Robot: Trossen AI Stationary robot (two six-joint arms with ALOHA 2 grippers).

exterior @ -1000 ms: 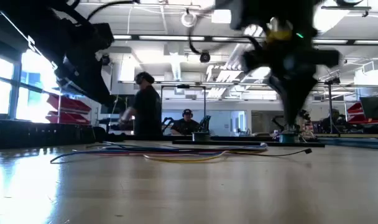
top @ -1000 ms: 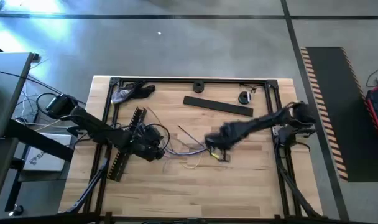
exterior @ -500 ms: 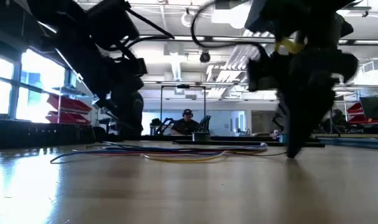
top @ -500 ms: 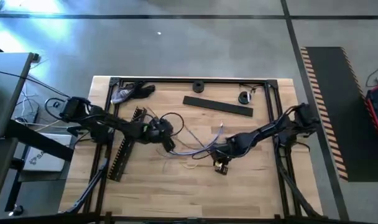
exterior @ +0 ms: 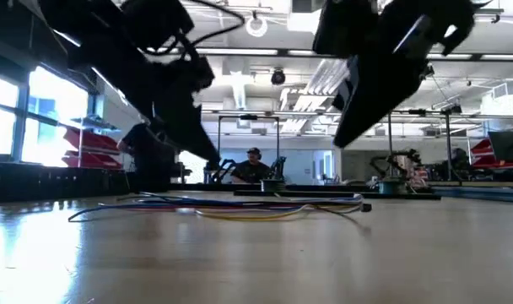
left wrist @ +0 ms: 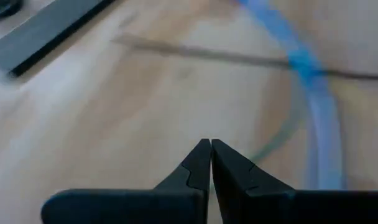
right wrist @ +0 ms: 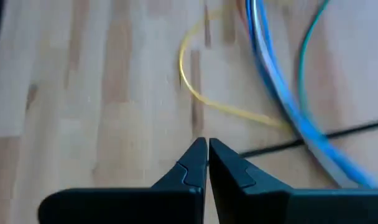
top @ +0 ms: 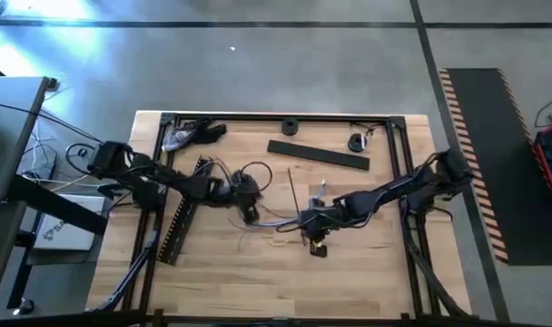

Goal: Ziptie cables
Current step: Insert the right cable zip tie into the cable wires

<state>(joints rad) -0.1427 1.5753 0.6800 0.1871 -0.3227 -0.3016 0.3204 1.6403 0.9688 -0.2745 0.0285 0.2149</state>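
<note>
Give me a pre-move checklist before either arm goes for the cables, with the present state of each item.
1. Left gripper empty: ok, fingers shut with nothing between them.
2. Right gripper empty: ok, fingers shut with nothing between them.
3. Fingers open for a grasp: not ok, both pairs are closed tip to tip.
4. Cables within reach: ok, they lie loose on the table between the two grippers.
5. Cables gathered into one bundle: not ok, a yellow strand curves away from the blue ones.
6. Zip tie located: ok, a thin black one lies across the blue cables.
</note>
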